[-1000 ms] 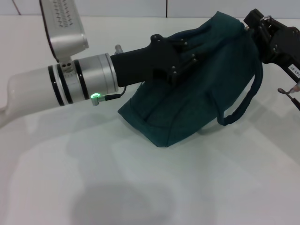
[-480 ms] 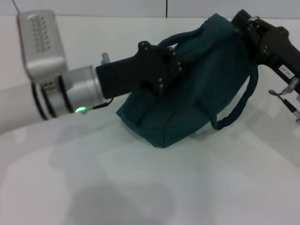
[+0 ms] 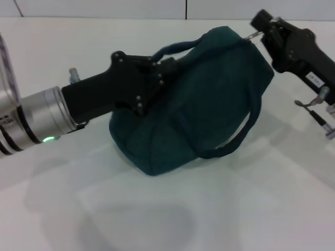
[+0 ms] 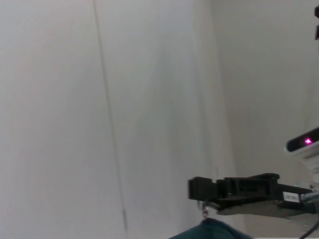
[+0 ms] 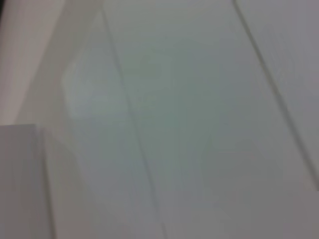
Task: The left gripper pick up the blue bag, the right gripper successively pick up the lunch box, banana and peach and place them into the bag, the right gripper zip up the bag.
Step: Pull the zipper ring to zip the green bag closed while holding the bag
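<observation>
The blue bag (image 3: 209, 104) stands upright on the white table (image 3: 209, 209), bulging, one loop handle (image 3: 238, 136) hanging toward the front. My left gripper (image 3: 158, 67) is shut on the bag's upper left edge, by the other handle (image 3: 178, 47). My right gripper (image 3: 258, 24) is at the bag's top right corner, shut on the metal zipper pull (image 3: 252, 35). The left wrist view shows the right gripper (image 4: 197, 189) with the ring pull (image 4: 204, 212) just above the bag's top (image 4: 209, 232). The lunch box, banana and peach are out of view.
A thin cable with metal clips (image 3: 314, 102) hangs from the right arm at the right edge. A pale wall with a vertical seam (image 3: 186, 9) stands behind the table. The right wrist view shows only blurred pale surfaces.
Both grippers and the bag have shifted left. The left arm has drawn back to the left. The right gripper has followed along the bag's top, and the bag now looks rounder.
</observation>
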